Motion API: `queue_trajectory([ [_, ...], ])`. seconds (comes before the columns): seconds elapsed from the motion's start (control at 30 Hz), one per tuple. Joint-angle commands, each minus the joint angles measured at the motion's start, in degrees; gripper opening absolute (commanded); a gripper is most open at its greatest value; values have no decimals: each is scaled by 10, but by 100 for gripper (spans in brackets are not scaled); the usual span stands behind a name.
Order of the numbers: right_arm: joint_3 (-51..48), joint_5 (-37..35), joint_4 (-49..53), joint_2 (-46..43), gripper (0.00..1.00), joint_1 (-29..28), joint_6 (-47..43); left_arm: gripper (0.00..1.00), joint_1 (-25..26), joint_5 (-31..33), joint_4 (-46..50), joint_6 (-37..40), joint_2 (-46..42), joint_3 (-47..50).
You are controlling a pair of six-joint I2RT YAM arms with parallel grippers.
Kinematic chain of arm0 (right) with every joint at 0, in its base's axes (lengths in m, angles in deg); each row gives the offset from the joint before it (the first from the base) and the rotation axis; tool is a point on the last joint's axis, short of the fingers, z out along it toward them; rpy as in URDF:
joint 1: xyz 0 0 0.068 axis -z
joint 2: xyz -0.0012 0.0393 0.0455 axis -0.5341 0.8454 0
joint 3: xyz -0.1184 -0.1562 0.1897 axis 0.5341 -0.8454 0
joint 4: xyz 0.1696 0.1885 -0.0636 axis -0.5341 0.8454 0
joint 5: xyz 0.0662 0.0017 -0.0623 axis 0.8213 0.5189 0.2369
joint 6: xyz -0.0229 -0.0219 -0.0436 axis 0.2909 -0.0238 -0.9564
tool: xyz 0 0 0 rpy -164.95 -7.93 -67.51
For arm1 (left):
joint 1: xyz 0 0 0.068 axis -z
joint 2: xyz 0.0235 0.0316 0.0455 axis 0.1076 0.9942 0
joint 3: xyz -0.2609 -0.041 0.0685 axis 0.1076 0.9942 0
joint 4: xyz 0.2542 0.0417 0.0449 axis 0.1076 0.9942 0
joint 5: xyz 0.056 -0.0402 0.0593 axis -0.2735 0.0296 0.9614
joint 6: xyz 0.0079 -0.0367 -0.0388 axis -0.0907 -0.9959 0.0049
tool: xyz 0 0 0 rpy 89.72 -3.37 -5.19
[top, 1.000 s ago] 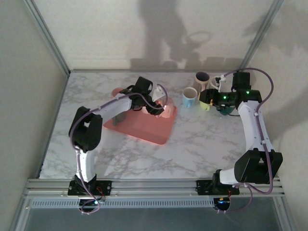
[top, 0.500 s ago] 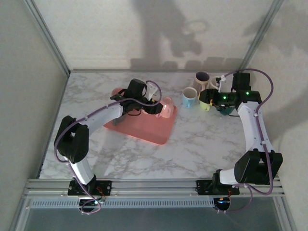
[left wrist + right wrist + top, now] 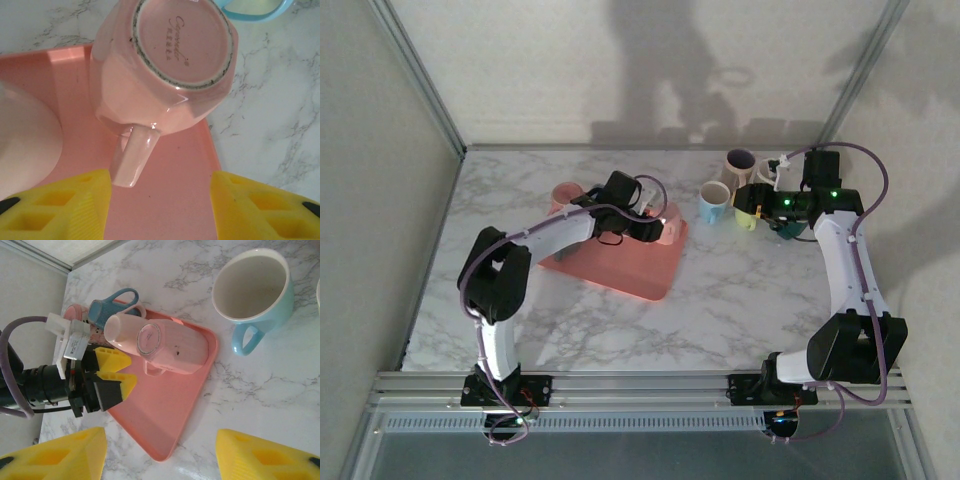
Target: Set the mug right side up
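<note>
Step in hand: approach to grasp. The pink mug (image 3: 165, 75) lies tipped over on the tray (image 3: 165, 415), near the tray's far right corner. Its base ring faces the left claw (image 3: 161, 205) and its mouth is turned away from it. Not yet righted.

Left claw: about half open and closing, empty. The yellow fingers (image 3: 65, 205) sit short of the mug, one on each side of the handle (image 3: 134, 157). The handle end points back between them, with no contact that I can see. A pale cup (image 3: 22, 145) lies just beside the left finger and close to the pink mug's wall.

Right claw (image 3: 160, 460): also about half open, nothing in it. It hangs above the table (image 3: 720, 300) by the upright light blue mug (image 3: 252, 290), well apart from the tray.

Judgement, next move:
- Ease the left claw forward until the fingers bracket either the handle or the mug wall, then clench.
- Lift a little off the tray, roll the wrist until the mouth comes up, and set the mug down on its base.
- The handle looks the narrower, nearer target. The wall is glazed and wide, probably close to the limit of the opening, so slip is a risk there.
- That side is crowded: the left finger could nudge the pale cup or the blue mug (image 3: 112, 307) lying behind it.
</note>
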State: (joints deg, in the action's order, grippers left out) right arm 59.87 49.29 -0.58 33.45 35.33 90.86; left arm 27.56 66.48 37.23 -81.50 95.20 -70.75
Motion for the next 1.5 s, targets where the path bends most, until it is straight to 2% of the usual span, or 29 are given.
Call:
queue_trajectory([
  [0.0, 4, 19, -2, -5, 60, -1, 8, 54, 10, 39, 11, 15, 17, -26],
  [0.2, 10, 21, -2, -5, 59, -1, 10, 50, 14, 60, 9, 20, 35, -30],
  [0.47, 13, 24, 0, -2, 59, -1, 9, 49, 17, 61, -7, 37, 52, -27],
  [0.87, 18, 24, 7, -5, 59, 0, 8, 37, 24, 67, -10, 48, 80, -53],
  [1.27, 5, 32, 0, -30, 59, 0, 22, 8, 34, 89, -8, 74, 30, -51],
  [1.47, -20, 51, -12, -49, 59, 0, 36, 1, 34, 49, -8, 51, -32, -50],
])
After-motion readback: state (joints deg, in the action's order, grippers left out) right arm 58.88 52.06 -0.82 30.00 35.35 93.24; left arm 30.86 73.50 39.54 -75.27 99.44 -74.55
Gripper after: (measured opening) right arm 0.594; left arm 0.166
